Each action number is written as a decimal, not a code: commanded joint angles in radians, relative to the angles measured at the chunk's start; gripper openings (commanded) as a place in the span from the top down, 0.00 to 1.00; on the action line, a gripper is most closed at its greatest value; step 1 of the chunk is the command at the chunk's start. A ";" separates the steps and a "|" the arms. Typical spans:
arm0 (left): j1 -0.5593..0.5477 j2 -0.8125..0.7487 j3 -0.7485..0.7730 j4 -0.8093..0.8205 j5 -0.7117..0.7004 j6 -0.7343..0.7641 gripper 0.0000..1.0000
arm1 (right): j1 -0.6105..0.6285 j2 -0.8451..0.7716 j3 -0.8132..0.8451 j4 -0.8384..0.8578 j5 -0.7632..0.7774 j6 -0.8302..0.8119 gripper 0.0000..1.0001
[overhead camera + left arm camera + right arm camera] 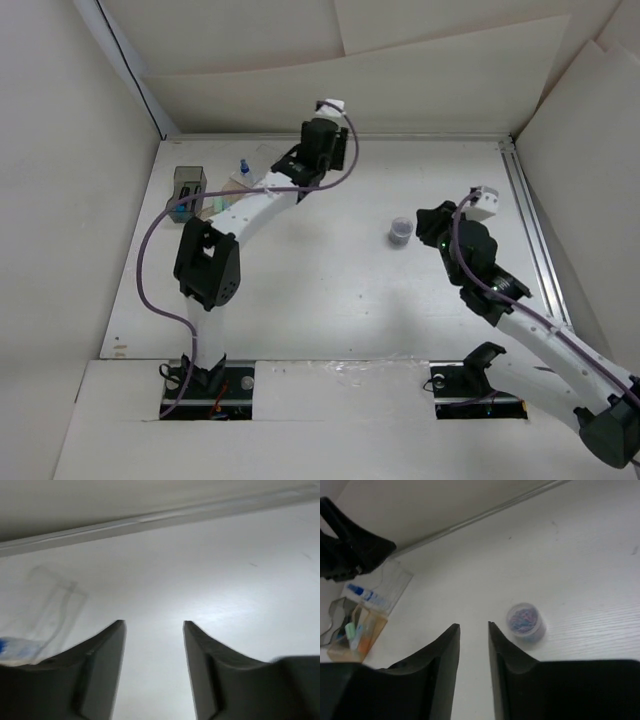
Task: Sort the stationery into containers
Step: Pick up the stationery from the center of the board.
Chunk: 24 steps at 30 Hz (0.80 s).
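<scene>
Since one round tub (525,622) sits loose on the table (320,290), right of centre in the top view, sorting looks unfinished. Its contents are purple-blue bits, too small to name. Right gripper (472,625) is just beside it, tub off to the right of the fingers, not between them. Jaws a narrow slit apart, holding nothing.

Bins are clustered upper left. Amber bin (360,637) has markers (354,632) in it, clear bin (390,587) holds the blue-capped bottle (364,593), grey bin (340,611) contents unreadable. Left gripper (154,624) is near the clear bin, jaws wide, empty.

Risks, my read:
- The slit is narrower than the tub, so closing in as-is shoves or tips it. Open and re-centre first.
- The tub is round, so an off-centre pinch could squirt it out.
- The path to the bins meets the left arm (250,205) lying over them, so collision is possible.

Views: right wrist shows what's in the bins, while in the top view the arm covers part of amber and clear. Only the top view shows how both arms are spaced. Left wrist gives just a faint clear-bin outline.
</scene>
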<state>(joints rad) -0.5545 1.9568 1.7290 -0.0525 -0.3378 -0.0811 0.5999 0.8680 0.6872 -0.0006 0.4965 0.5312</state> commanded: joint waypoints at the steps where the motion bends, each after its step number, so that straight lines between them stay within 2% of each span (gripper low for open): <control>1: -0.111 -0.012 0.060 -0.001 0.143 -0.029 0.45 | -0.028 -0.079 -0.008 -0.059 0.204 0.087 0.63; 2: -0.133 0.005 0.060 -0.001 0.157 -0.038 0.45 | -0.028 -0.093 -0.008 -0.073 0.226 0.099 0.55; 3: -0.156 0.014 0.060 -0.001 0.173 -0.048 0.37 | -0.028 -0.106 -0.017 -0.085 0.247 0.108 0.46; 4: -0.197 0.037 0.070 -0.001 0.190 -0.057 0.33 | -0.028 -0.115 -0.017 -0.096 0.266 0.125 0.31; 5: -0.215 0.053 0.070 -0.001 0.222 -0.068 0.29 | -0.028 -0.125 -0.017 -0.126 0.283 0.137 0.24; 8: -0.280 0.102 0.080 -0.001 0.260 -0.092 0.14 | -0.037 -0.126 0.002 -0.177 0.327 0.171 0.13; 9: -0.292 0.112 0.080 0.011 0.287 -0.104 0.00 | -0.037 -0.126 0.002 -0.186 0.341 0.171 0.11; 17: -0.312 0.163 0.021 0.106 0.352 -0.174 0.00 | -0.037 -0.202 0.000 -0.234 0.378 0.216 0.10; 22: -0.358 0.183 0.012 0.083 0.289 -0.143 0.00 | -0.037 -0.257 -0.018 -0.225 0.387 0.225 0.10; 24: -0.367 0.224 0.026 0.063 0.261 -0.123 0.04 | -0.037 -0.258 -0.018 -0.225 0.376 0.216 0.10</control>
<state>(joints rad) -0.8902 2.1502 1.7412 -0.0154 -0.0444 -0.2230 0.5694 0.6155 0.6720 -0.2340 0.8570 0.7410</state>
